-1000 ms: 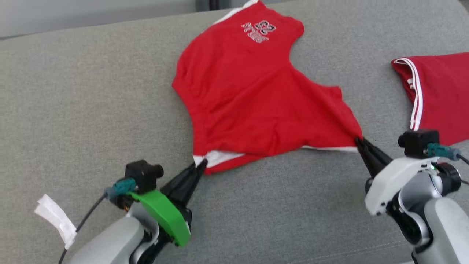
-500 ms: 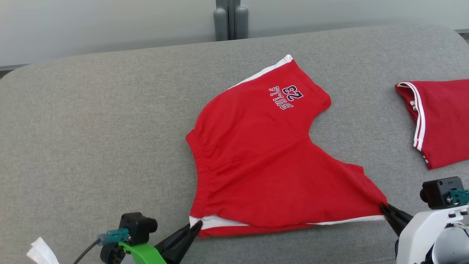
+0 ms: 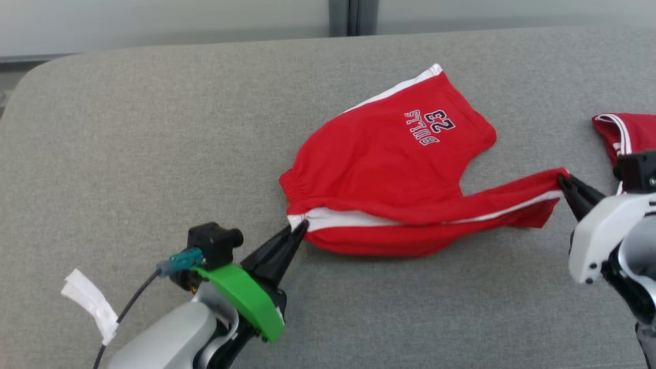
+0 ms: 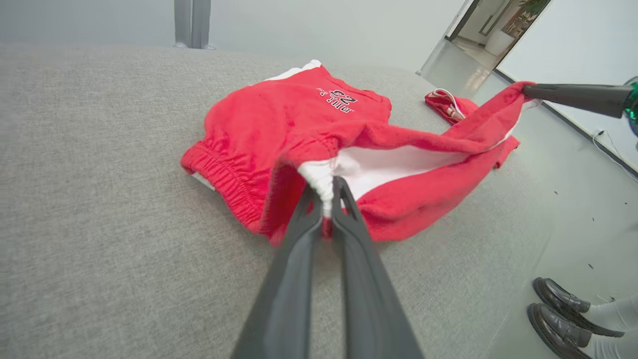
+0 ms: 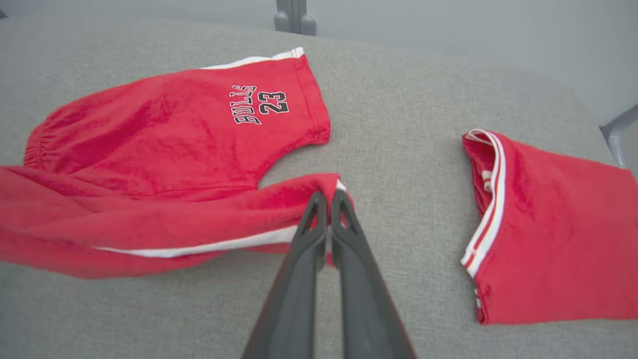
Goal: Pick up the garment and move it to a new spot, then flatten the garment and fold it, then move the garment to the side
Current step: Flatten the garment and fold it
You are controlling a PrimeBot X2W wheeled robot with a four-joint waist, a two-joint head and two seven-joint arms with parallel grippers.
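Here we are over the grey fabric surface (image 3: 154, 128), and the red shorts (image 3: 389, 159) are strung out between both arms. The left tool (image 3: 303, 226), low on the left of the head view, has its two dark fingers pinched tight on the white-banded corner of the waistband; the left wrist view shows that white elastic squeezed right between the tips. Across on the right, the right tool (image 3: 564, 180) is clamped shut on the hem corner of one leg, and that leg is drawn out into a long taut strip with a white stripe running along it. The near edge hangs raised between the two tools (there's shadow on the cloth beneath it), while the far leg lies flat on the surface, its "BULLS 23" print facing up and reading sideways from the head. A second red garment (image 5: 553, 224) with white and red trim lies just beyond the right tool, apart from the shorts. A white tag (image 3: 89, 307) dangles on the left arm's cable, and a person's dark shoes (image 4: 558, 304) stand on the floor beside the surface
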